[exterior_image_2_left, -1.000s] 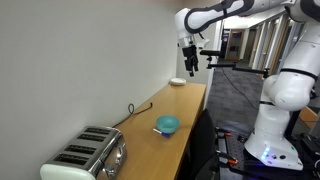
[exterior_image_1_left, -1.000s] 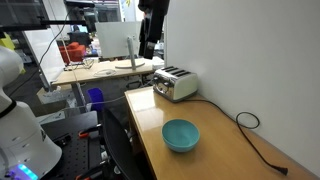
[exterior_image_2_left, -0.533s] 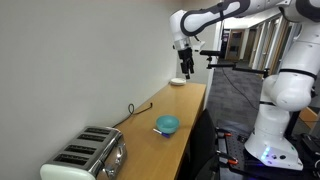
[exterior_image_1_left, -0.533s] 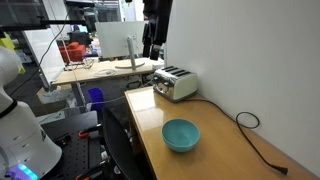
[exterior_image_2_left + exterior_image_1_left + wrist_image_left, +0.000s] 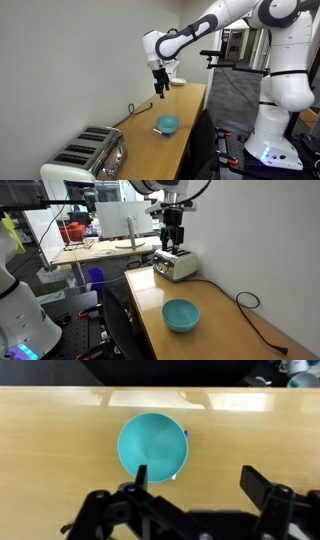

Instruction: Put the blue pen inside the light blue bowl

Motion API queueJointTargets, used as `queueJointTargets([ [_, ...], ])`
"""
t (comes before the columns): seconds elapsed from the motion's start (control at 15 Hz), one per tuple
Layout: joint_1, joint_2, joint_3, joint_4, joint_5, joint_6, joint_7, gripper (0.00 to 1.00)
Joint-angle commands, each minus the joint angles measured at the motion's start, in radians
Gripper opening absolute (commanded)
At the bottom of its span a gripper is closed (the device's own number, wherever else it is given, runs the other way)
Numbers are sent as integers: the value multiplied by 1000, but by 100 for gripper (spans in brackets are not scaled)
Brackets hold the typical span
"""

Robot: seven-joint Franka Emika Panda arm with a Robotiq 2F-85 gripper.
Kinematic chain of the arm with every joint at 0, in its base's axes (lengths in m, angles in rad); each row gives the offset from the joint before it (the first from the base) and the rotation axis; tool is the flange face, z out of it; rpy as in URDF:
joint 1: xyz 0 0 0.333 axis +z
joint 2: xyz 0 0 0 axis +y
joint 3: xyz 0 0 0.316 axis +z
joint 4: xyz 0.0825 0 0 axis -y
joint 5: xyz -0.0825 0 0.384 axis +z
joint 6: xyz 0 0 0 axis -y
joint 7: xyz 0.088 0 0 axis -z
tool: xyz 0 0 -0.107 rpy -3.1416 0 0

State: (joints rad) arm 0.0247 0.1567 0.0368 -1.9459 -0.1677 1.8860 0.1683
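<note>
A long, light wooden table (image 5: 150,292) runs along a plain white wall (image 5: 255,230); beyond its far end the room opens onto desks with a monitor and clutter. A silver toaster (image 5: 175,265) stands at one end; a black cable (image 5: 250,302) loops along the wall side; the light blue bowl (image 5: 181,314) sits upright on the bare wood between them. The gripper (image 5: 160,90) hangs well above the table, pointing down, touching nothing. In the wrist view its fingers (image 5: 140,475) are spread wide apart, and the bowl lies below them, off to the left of the gap. Both ends of the blue pen (image 5: 186,433) show, at the bowl's right rim; whether it touches the bowl I cannot tell; it is well apart from the gripper.
</note>
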Motion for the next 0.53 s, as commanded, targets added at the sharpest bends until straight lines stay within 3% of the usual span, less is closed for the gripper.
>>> queueJointTargets([
  [0.0,32,176,-15,133,-49,78,99,100],
  [0.47,75,475,-73,331,-27,174,215,100],
])
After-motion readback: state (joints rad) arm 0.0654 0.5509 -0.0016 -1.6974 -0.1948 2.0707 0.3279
